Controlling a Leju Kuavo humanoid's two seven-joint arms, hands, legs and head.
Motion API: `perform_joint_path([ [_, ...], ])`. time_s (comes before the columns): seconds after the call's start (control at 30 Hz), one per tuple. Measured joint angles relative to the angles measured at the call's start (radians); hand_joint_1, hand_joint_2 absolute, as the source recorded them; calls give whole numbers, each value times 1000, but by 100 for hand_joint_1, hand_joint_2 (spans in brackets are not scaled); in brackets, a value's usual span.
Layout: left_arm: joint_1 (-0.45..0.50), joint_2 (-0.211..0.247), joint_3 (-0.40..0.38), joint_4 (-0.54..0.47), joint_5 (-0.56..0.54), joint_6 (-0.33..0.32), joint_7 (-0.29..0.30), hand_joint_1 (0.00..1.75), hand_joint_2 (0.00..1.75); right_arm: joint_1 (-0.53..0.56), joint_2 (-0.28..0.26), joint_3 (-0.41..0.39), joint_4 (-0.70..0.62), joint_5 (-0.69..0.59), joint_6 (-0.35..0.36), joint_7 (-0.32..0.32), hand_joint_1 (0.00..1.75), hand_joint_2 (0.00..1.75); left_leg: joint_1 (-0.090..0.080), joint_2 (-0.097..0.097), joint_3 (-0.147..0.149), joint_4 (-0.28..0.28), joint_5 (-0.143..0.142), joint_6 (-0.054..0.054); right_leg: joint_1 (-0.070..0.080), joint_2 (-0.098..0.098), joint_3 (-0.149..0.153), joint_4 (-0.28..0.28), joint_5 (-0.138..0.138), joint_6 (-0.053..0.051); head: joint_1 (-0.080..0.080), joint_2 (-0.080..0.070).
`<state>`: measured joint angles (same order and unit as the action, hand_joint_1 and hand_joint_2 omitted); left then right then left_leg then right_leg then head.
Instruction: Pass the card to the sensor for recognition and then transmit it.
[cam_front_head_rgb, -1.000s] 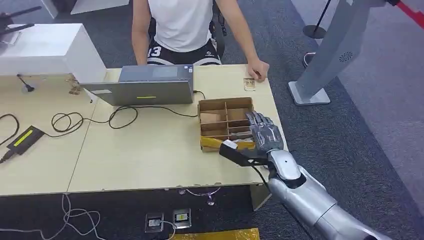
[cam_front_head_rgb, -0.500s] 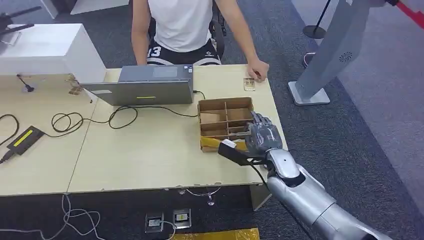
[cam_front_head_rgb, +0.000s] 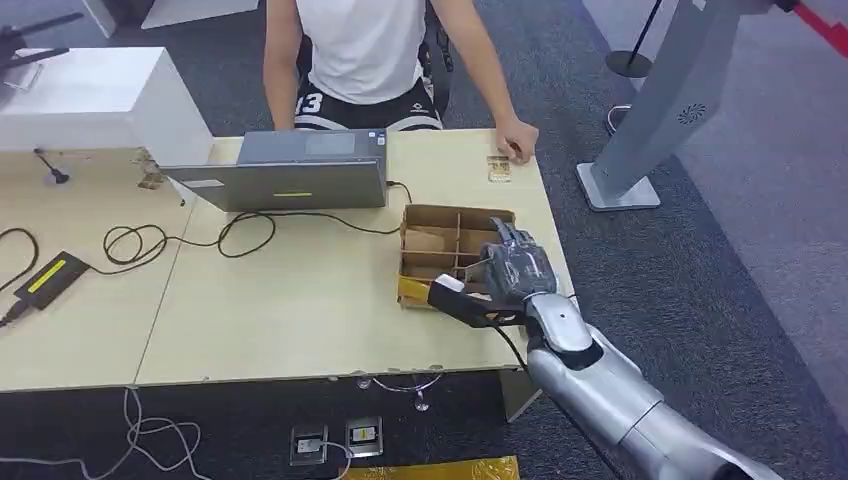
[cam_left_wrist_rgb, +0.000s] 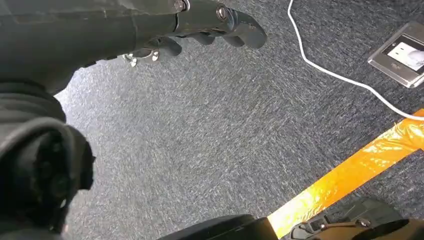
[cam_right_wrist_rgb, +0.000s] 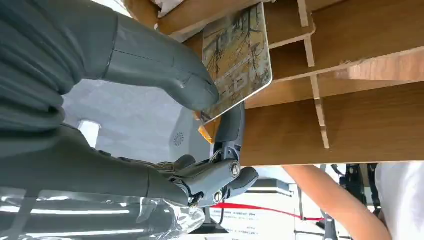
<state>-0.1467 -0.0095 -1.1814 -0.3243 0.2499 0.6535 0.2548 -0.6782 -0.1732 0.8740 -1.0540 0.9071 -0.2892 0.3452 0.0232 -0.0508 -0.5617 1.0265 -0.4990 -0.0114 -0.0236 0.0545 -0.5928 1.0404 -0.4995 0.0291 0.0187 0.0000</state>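
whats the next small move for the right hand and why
Probably lift straight up: the right robot hand pinches the printed card between thumb and finger, its lower part seemingly still inside the divided wooden box.

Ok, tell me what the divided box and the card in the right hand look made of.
Divided box: looks like thin plywood or pressed board, matt, with visible grain and slotted partitions. Card: probably plastic, smooth printed face, rounded corner, pinched by the right hand.

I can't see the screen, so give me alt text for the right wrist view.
The robot's right hand pinches a patterned card between thumb and a finger, beside a wooden divided box. A person's arm shows past the box's edge.
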Motion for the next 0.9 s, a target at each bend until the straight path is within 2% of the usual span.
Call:
perform_joint_path([
  [0.6, 9, 2, 0, -11, 12, 10, -3, 0, 0, -9, 42, 2, 38, -14, -11, -24, 175, 175, 0, 0, 0, 0, 0, 0, 0, 0, 0, 0, 0, 0, 0, 0],
  [0.77, 9, 2, 0, -14, 12, 15, -3, 0, 0, -17, 41, 1, 39, 5, -53, 5, 175, 175, 0, 0, 0, 0, 0, 0, 0, 0, 0, 0, 0, 0, 0, 0],
  [0.9, 9, 2, 0, -14, 12, 17, -3, 0, 0, -40, 39, 0, 33, 7, -55, 15, 175, 175, 0, 0, 0, 0, 0, 0, 0, 0, 0, 0, 0, 0, 0, 0],
])
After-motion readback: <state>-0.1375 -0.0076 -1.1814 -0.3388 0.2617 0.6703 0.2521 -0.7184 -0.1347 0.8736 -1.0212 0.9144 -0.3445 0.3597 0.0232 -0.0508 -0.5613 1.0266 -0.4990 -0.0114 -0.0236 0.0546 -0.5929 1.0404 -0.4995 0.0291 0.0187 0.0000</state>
